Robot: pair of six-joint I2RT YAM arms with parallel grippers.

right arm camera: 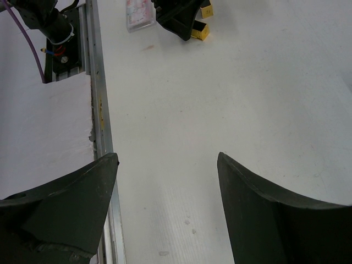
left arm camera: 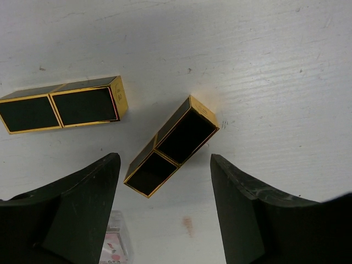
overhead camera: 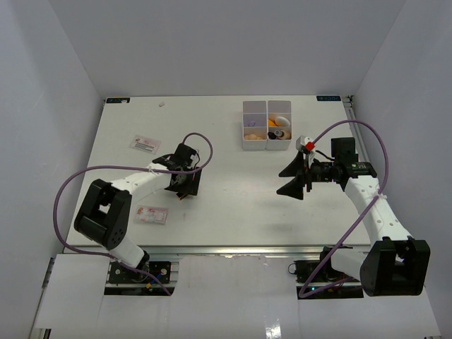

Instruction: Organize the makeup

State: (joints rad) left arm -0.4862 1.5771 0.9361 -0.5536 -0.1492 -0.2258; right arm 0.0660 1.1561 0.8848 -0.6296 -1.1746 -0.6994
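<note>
The left gripper (left arm camera: 163, 165) is hanging low over the white table (left arm camera: 264, 66), its jaws standing wide on either side of a black-and-gold lipstick tube (left arm camera: 171, 144) that is lying at a slant. The tube's lower end is sitting between the two fingers (left arm camera: 82, 209) and both are keeping clear of it, so nothing is being gripped. A second lipstick tube (left arm camera: 63, 104) of the same make is lying flat a little to the left of it, near but not touching. A small pink-printed packet (left arm camera: 116, 247) is showing beneath the left finger, and another packet (overhead camera: 145, 144) is lying farther back on the table. Over on the right side, the right gripper (right arm camera: 168, 159) is hovering over bare tabletop with its jaws wide apart and nothing between them. At the far edge the white compartment box (overhead camera: 245, 141) is sitting with tan and orange makeup pieces (overhead camera: 252, 131) resting in its compartments, well apart from both tubes
</note>
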